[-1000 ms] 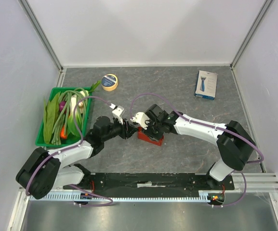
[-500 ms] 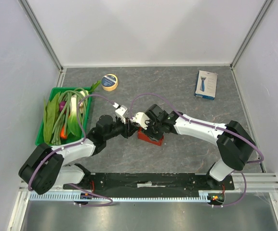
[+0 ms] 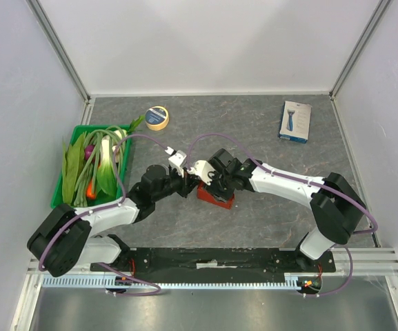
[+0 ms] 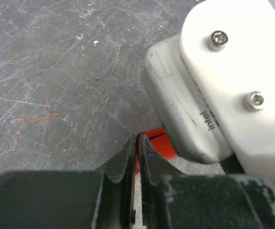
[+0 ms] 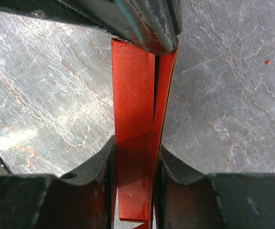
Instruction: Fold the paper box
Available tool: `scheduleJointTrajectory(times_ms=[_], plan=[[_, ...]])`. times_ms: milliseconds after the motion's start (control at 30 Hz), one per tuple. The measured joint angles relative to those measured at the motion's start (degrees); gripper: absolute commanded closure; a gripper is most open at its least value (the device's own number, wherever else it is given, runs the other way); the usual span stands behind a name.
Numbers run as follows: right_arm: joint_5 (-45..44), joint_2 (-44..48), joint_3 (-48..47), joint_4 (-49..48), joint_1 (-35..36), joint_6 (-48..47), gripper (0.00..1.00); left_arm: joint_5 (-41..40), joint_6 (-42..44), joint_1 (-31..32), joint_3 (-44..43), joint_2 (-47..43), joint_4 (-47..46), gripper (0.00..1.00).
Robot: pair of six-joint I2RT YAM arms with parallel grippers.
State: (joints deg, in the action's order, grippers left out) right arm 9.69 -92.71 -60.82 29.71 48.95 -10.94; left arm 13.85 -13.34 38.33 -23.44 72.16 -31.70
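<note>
The left arm (image 3: pixel 109 215) and the right arm (image 3: pixel 283 181) are white tubes with fat black joints. A thin purple cable (image 3: pixel 216 136) loops along each one. The left gripper (image 4: pixel 137 141) and the right gripper (image 5: pixel 135 145) have black, slightly scratched fingers (image 5: pixel 94 167). A white camera case (image 4: pixel 232 62) has two silver screws (image 4: pixel 218 38). Beside it is a grey camera (image 4: pixel 180 105) with the word "intel" (image 4: pixel 209 120) on it.

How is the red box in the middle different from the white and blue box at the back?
The red paper box is plain red; the white-and-blue box has a blue picture. The red one is pinched by the right gripper; the white-and-blue one lies alone, untouched. The red one shows thin flaps; the other is closed up. Both sit on the grey table.
</note>
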Motion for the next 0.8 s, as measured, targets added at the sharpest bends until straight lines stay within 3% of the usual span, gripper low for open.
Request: scheduleJointTrajectory(times_ms=[167, 267, 467, 800], plan=[[0.7, 0.0, 0.0, -0.1, -0.4, 0.0, 0.89, -2.1, 0.0, 0.9, -0.9, 0.4, 0.9, 0.91], [1.0, 0.0, 0.0, -0.1, -0.6, 0.2, 0.90, -3.1, 0.0, 1.3, -1.2, 0.4, 1.7, 0.98], [1.0, 0.0, 0.0, -0.1, -0.8, 0.9, 0.91, -5.8, -1.3, 2.6, -1.5, 0.4, 2.3, 0.98], [1.2, 0.0, 0.0, 0.1, -1.1, 1.6, 0.92, -19.4, -8.0, 8.7, -2.3, 0.2, 4.1, 0.98]])
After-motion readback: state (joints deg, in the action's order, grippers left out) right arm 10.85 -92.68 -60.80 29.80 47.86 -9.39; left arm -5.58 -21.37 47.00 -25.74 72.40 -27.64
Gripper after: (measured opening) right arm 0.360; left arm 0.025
